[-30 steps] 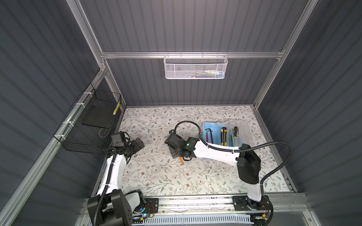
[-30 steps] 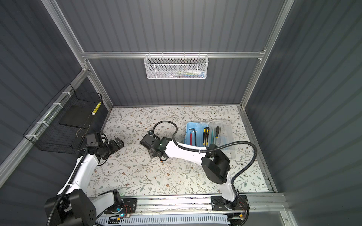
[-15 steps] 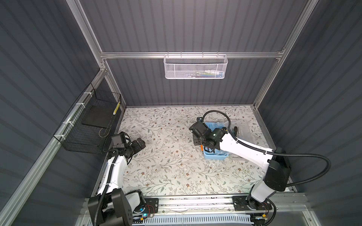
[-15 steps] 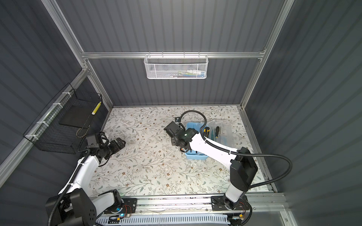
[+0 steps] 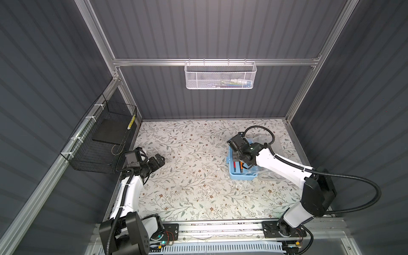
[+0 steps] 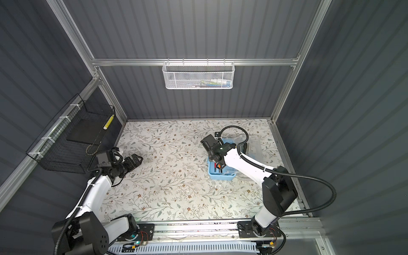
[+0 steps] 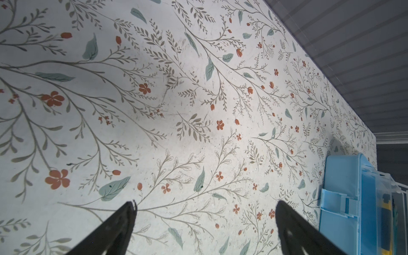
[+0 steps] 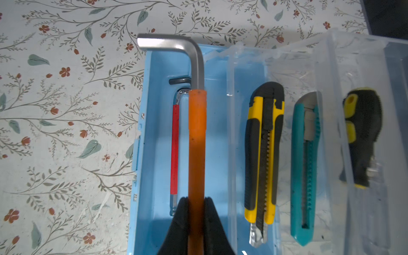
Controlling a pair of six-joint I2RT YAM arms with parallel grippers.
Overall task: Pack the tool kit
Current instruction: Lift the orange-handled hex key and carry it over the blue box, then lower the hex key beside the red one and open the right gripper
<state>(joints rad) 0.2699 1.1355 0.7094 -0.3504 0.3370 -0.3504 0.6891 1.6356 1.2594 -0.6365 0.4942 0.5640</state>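
Right gripper was clamped on the orange-sleeved hex key, its shaft running along the light-blue box, right over the compartment beside the red hex key. Left gripper sat spread, empty, well apart.

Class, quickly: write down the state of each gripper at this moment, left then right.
The left gripper: jaws open, holding nothing.
The right gripper: jaws shut on the orange-sleeved hex key, over the blue box.

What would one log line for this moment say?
right pincer: shut on orange hex key | key: over open blue box | left pincer: open, empty
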